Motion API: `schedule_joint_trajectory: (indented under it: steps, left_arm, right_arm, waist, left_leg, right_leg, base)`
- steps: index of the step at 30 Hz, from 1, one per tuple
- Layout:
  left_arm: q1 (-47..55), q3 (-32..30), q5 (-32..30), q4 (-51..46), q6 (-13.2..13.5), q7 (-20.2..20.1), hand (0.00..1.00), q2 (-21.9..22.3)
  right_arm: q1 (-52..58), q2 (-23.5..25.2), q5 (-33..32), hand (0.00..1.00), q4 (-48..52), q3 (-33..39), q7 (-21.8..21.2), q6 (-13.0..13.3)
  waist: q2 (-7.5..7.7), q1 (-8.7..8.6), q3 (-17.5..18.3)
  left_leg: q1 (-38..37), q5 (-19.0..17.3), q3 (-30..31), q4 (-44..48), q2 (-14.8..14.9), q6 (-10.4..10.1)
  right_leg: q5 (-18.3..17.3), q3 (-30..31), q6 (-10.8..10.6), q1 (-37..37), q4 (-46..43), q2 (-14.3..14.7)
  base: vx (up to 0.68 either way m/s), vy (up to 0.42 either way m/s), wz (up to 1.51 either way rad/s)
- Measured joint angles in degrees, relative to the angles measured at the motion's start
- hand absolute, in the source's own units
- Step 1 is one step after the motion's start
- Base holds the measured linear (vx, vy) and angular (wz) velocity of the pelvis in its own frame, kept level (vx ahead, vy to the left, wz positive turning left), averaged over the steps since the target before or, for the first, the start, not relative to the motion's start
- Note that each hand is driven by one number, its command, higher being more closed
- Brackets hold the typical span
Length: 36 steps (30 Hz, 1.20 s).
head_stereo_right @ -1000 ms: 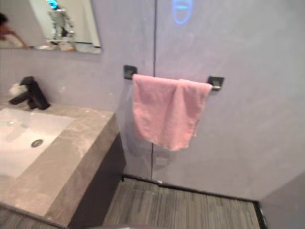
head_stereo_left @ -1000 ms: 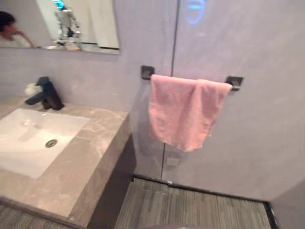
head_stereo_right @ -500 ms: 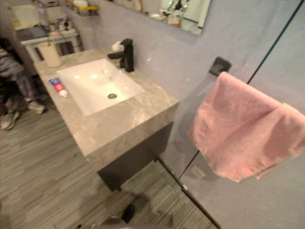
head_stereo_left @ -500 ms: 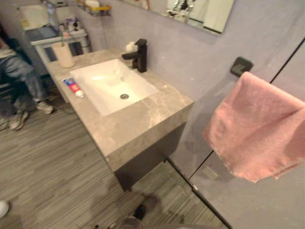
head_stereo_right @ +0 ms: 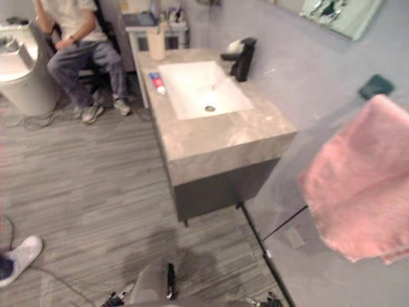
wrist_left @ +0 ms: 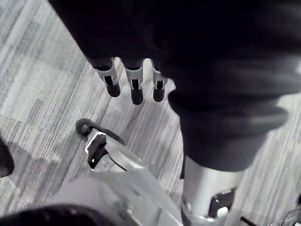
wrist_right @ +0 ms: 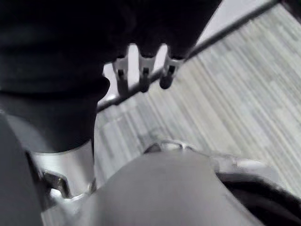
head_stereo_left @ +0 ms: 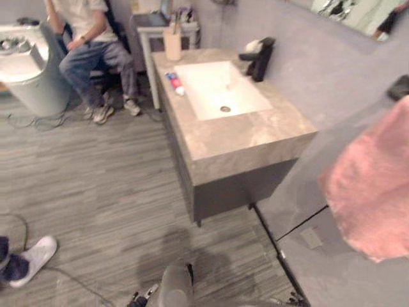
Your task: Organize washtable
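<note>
The washtable (head_stereo_left: 255, 131) is a grey marble counter with a white sink (head_stereo_left: 217, 89) set in it and a black faucet (head_stereo_left: 261, 57) at the wall. A toothpaste tube (head_stereo_left: 174, 83) lies on the counter's rim beside the sink. A beige cup (head_stereo_left: 172, 46) stands at the far corner. A pink towel (head_stereo_left: 374, 192) hangs at the right edge. My left hand (wrist_left: 136, 87) hangs over the striped floor with straight fingers, holding nothing. My right hand (wrist_right: 145, 77) hangs the same way, far from the counter.
A person (head_stereo_left: 89, 38) sits on a chair left of the washtable. A white toilet stands at the far left. A small white table (head_stereo_left: 163, 22) with items is behind the cup. Another person's white shoe (head_stereo_left: 32, 256) is at the lower left.
The camera has swung left and away from the wall: the whole washtable and the seated person have come into view, and the towel has slid to the right edge.
</note>
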<state>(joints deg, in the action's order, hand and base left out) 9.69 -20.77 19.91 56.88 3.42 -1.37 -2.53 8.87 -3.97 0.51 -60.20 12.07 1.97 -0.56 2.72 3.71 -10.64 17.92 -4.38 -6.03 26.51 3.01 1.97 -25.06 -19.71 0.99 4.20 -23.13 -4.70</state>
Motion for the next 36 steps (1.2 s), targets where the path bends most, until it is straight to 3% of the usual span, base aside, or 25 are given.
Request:
schedule_joint_trajectory:
  steps: [1, 2, 3, 4, 5, 6, 7, 8, 9, 10, 12, 13, 18, 21, 22, 23, 24, 27, 29, 31, 32, 33, 36]
  left_arm:
    - [-1.5, -0.2, -0.4, 0.3, -0.1, 0.3, 0.00, -1.1]
    - [-0.7, 0.0, -1.0, 1.5, -0.2, 0.2, 0.00, -0.9]
    - [-0.4, 0.3, -1.5, 2.5, -0.2, 0.3, 0.00, -0.3]
    - [-0.5, 0.3, -2.0, 4.4, -0.6, 0.3, 0.00, -0.4]
    - [-0.8, 0.9, -2.1, 5.3, -1.0, 0.2, 0.00, -0.9]
    - [-0.5, 1.5, -2.1, 5.9, -1.0, 0.2, 0.00, -1.1]
    - [-0.8, 2.0, -2.2, 6.9, -1.1, -0.1, 0.00, -1.4]
    - [-0.9, 2.0, -2.2, 7.0, -1.1, -0.4, 0.00, -2.2]
    - [-0.6, 2.1, -2.5, 7.3, -1.1, -0.9, 0.00, -2.2]
    - [0.4, 2.1, -2.9, 7.7, -1.5, -1.4, 0.00, -1.1]
    - [0.6, 1.0, -3.4, 8.4, -1.7, -2.1, 0.00, -1.5]
    - [0.5, 1.0, -3.7, 8.4, -2.0, -2.3, 0.00, -1.7]
    - [0.7, 0.8, -3.7, 8.4, -2.0, -2.5, 0.00, -2.3]
    - [0.7, 1.1, -3.8, 8.3, -1.9, -2.8, 0.00, -2.7]
    - [0.7, 1.4, -4.2, 8.2, -1.9, -3.0, 0.00, -2.6]
    - [0.9, 2.1, -4.3, 8.2, -1.9, -3.1, 0.00, -2.4]
    - [0.9, 2.4, -4.5, 8.0, -1.9, -3.2, 0.00, -2.4]
    - [1.3, -0.3, -4.7, 7.6, -1.8, -3.3, 0.00, -1.6]
    - [2.1, -1.5, -4.7, 6.6, -1.5, -3.3, 0.00, -1.0]
    - [2.8, -2.7, -4.7, 6.6, -1.5, -3.2, 0.00, -0.6]
    - [2.8, -3.2, -4.7, 6.5, -1.4, -3.3, 0.00, -0.4]
    - [2.8, -4.7, -4.7, 6.0, -1.3, -3.3, 0.00, -0.3]
    - [3.0, -7.1, -4.7, 5.9, -0.9, -3.3, 0.00, 0.6]
  right_arm:
    - [0.1, 2.1, 0.0, 0.00, -0.3, 2.6, -0.4, 0.6]
    - [-0.1, 1.9, 0.1, 0.00, -1.2, 5.4, -0.9, 1.0]
    - [-0.5, 1.1, 0.0, 0.00, -1.8, 6.2, -1.1, 1.0]
    - [-1.0, 0.7, -0.1, 0.00, -2.0, 8.4, -0.9, 0.9]
    - [-1.5, 0.5, -0.2, 0.00, -3.6, 11.6, -0.9, 0.7]
    - [-1.5, 1.6, -0.2, 0.00, -4.4, 13.7, -1.0, 0.5]
    - [-1.3, 1.9, -0.8, 0.00, -5.7, 16.4, -1.0, 0.3]
    - [-1.3, 2.3, -1.0, 0.00, -6.3, 17.2, -1.0, 0.2]
    - [-0.8, 2.3, -1.5, 0.00, -6.4, 18.3, -1.1, 0.1]
    - [0.0, 1.8, -2.2, 0.00, -6.0, 20.0, -1.2, 0.2]
    - [0.4, 1.8, -2.2, 0.00, -6.5, 21.3, -1.3, -0.4]
    - [0.8, 1.6, -2.0, 0.00, -6.5, 21.5, -1.5, -0.7]
    - [0.6, 1.6, 0.3, 0.00, -6.6, 22.9, -2.3, -1.1]
    - [0.9, 1.3, 0.3, 0.00, -6.6, 23.7, -2.8, -1.1]
    - [1.7, 1.3, 0.2, 0.00, -6.4, 24.2, -3.3, -1.1]
    - [2.4, 1.5, 0.1, 0.00, -6.2, 24.5, -3.4, -1.1]
    - [3.2, 1.8, 0.1, 0.00, -5.6, 25.2, -3.4, -1.1]
    - [5.4, 3.2, 0.1, 0.00, -3.1, 24.6, -3.4, -0.9]
    - [5.0, 3.8, 0.1, 0.00, -2.6, 19.7, -3.1, -1.0]
    - [5.5, 4.5, -0.1, 0.00, -1.7, 17.3, -1.8, -0.9]
    - [6.0, 4.6, -0.1, 0.00, -1.7, 16.8, -1.6, -0.9]
    - [6.6, 5.0, 0.0, 0.00, -1.5, 16.0, -1.0, -0.9]
    - [7.0, 5.2, 0.1, 0.00, -1.4, 16.0, -0.9, -0.7]
  waist:
    - [2.13, -2.11, 0.5]
    - [0.56, -0.92, 0.9]
    - [-0.40, -1.42, 1.1]
    - [-1.69, -2.35, 0.8]
    - [-1.95, -3.07, 0.6]
    - [-1.91, -2.99, 0.9]
    - [-0.58, -3.65, 1.4]
    - [-0.18, -3.68, 1.5]
    - [-0.65, -3.70, 1.8]
    - [-2.59, -4.27, 2.5]
    - [-1.88, -4.53, 3.4]
    - [-1.44, -4.55, 3.7]
    - [-0.27, -4.44, 4.3]
    - [-0.50, -4.87, 4.3]
    - [-0.70, -5.14, 4.4]
    - [-1.42, -5.76, 4.6]
    - [-1.48, -5.87, 4.7]
    - [-1.30, -5.71, 4.9]
    - [-1.22, -5.59, 5.5]
    - [-1.11, -5.88, 6.5]
    - [-0.92, -5.60, 7.0]
    - [0.07, -4.71, 7.7]
    - [0.60, -3.05, 9.3]
  left_leg:
    - [0.1, -2.9, -6.4, 3.6, 0.8, 1.8]
    - [-2.5, -5.7, -12.3, 10.9, 7.5, 3.0]
    - [-5.5, -7.0, -13.7, 8.4, 9.8, 0.7]
    - [-6.8, -7.2, -16.1, 5.2, 8.7, -0.5]
    - [-8.1, -5.7, -17.9, 0.8, 6.4, 1.7]
    - [-9.7, -4.6, -17.5, -5.1, 2.8, 1.1]
    - [-11.9, -4.8, -17.9, -10.3, 0.2, 0.2]
    - [-11.8, -5.7, -19.2, -8.9, 0.2, 0.7]
    - [-11.9, -7.0, -18.9, -5.0, 2.2, 1.0]
    - [-12.6, -8.0, -17.2, -6.9, 4.2, -1.9]
    - [-15.0, -3.6, -16.5, -14.7, -0.6, -0.7]
    - [-15.5, -1.8, -15.5, -18.7, -2.7, 0.2]
    - [-16.8, 1.3, -12.7, -24.7, -6.4, 2.1]
    - [-18.0, 2.1, -8.2, -26.0, -8.4, 3.3]
    - [-18.9, 2.2, -5.8, -26.1, -9.0, 3.6]
    - [-19.0, 2.3, -3.8, -26.0, -9.2, 3.9]
    - [-19.2, 2.5, -1.3, -25.6, -9.2, 4.3]
    - [-19.6, 2.4, 3.3, -25.6, -9.1, 4.8]
    - [-19.7, 2.6, 5.2, -25.4, -9.1, 4.6]
    - [-19.5, 2.6, 7.4, -24.8, -9.1, 4.4]
    - [-19.5, 2.5, 8.0, -24.5, -9.1, 4.1]
    - [-19.6, 2.1, 9.2, -24.2, -9.4, 3.5]
    - [-19.5, 0.3, 5.0, -24.2, -6.6, 1.9]
  right_leg:
    - [5.0, 1.4, 4.0, 0.9, 6.8, 0.8]
    - [10.9, -1.5, -0.9, 2.6, 8.8, 0.1]
    - [11.2, -3.1, -1.1, 2.8, 8.3, -0.1]
    - [11.1, -5.5, -1.3, 2.8, 6.9, -0.7]
    - [10.3, -7.6, -3.1, 1.5, 5.6, -3.0]
    - [12.6, -9.1, -4.6, 2.2, 10.0, -4.7]
    - [14.2, -12.3, -5.9, 3.2, 12.1, -6.8]
    - [14.7, -13.3, -6.4, 3.6, 12.6, -7.7]
    - [15.2, -14.3, -6.4, 3.7, 12.5, -8.3]
    - [15.6, -15.4, -7.3, 3.7, 12.4, -7.6]
    - [16.7, -16.1, -6.8, 3.4, 13.4, -10.3]
    - [18.1, -16.5, -7.6, 3.0, 13.7, -10.9]
    - [19.6, -18.5, -7.2, 2.5, 11.4, -13.5]
    - [19.7, -18.8, -7.1, 2.3, 3.1, -17.0]
    - [19.9, -14.6, -5.8, 1.0, -2.4, -18.1]
    - [19.4, -9.0, -4.2, -0.9, -6.2, -17.8]
    - [17.4, -0.5, -3.6, -2.8, -9.9, -15.3]
    - [11.9, 15.5, -6.5, -5.7, -10.5, -8.1]
    - [10.7, 19.1, -7.2, -7.0, -7.9, -5.2]
    - [11.1, 18.6, -6.7, -7.2, -3.8, -3.9]
    - [11.9, 17.8, -6.5, -6.9, -1.3, -3.6]
    - [16.8, 16.3, -5.7, -6.1, 2.6, -3.5]
    - [17.4, 13.3, -6.0, -3.4, 6.6, -2.9]
  base:
    - [-0.05, 0.038, 2.27]
    - [0.06, 0.010, 1.54]
    - [0.04, 0.068, 1.06]
    - [0.00, 0.170, 1.24]
    - [-0.07, 0.223, 1.44]
    - [-0.11, 0.260, 1.41]
    - [-0.09, 0.177, 1.03]
    - [-0.02, 0.128, 0.79]
    - [0.01, 0.088, 0.49]
    - [0.01, 0.134, 0.51]
    - [-0.03, 0.233, 0.43]
    - [-0.05, 0.251, 0.34]
    - [-0.04, 0.111, 0.36]
    - [0.03, 0.068, 0.78]
    - [0.06, 0.069, 0.99]
    - [0.10, 0.074, 1.26]
    - [0.10, 0.050, 1.04]
    - [0.05, 0.025, 0.90]
    - [0.04, -0.018, 0.58]
    - [0.07, -0.066, 0.63]
    - [0.08, -0.114, 0.59]
    - [0.09, -0.131, 0.52]
    - [0.07, -0.155, 0.32]
